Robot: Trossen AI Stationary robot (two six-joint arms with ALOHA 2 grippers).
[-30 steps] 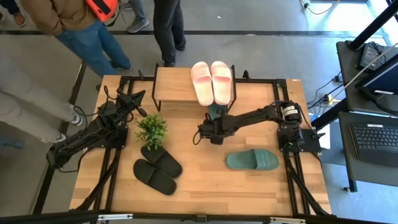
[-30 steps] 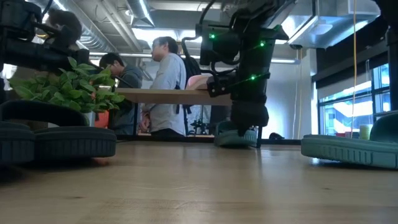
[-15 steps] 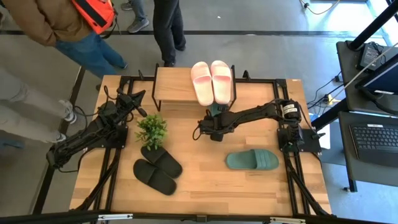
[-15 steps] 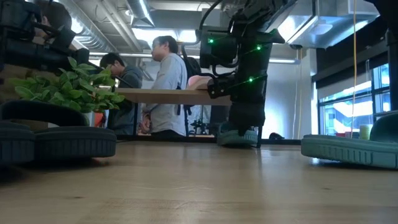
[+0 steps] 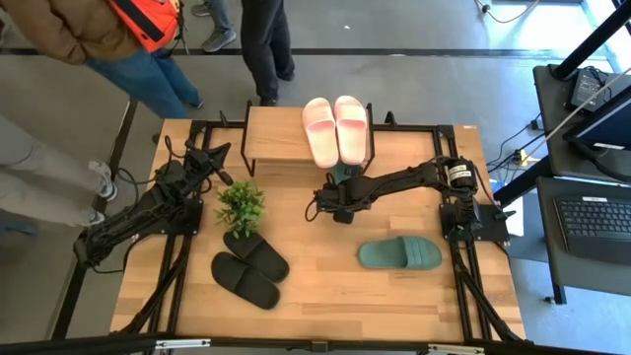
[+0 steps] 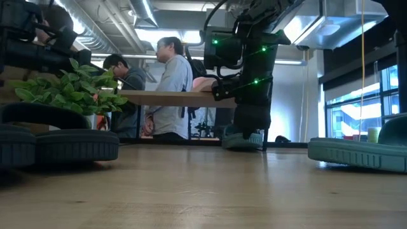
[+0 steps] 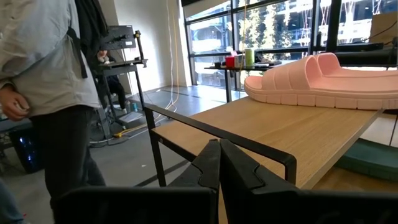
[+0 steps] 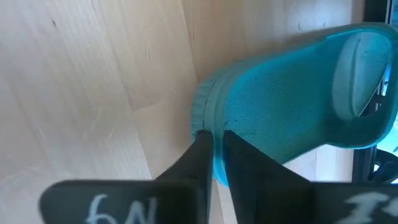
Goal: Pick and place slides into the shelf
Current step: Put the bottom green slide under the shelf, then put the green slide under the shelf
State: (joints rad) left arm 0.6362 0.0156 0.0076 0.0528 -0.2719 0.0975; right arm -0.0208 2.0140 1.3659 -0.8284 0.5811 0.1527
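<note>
Shifted slightly toward shelf (image 5: 286, 138) since a second back: right gripper (image 5: 338, 197), now low at table, fingers just opening at heel rim of one sage green slide (image 8: 292, 106) lying half under shelf's front edge. Grasp, lift and placement not yet done. Left gripper (image 5: 219, 156) parked at table's left, fingers closed on nothing.

Count:
- pink slides (image 5: 335, 129): two, on shelf top
- green slides: two; second green slide (image 5: 398, 253) loose on table
- black slides (image 5: 250, 268): two, beside potted plant (image 5: 240, 204)
- shelf: one
</note>
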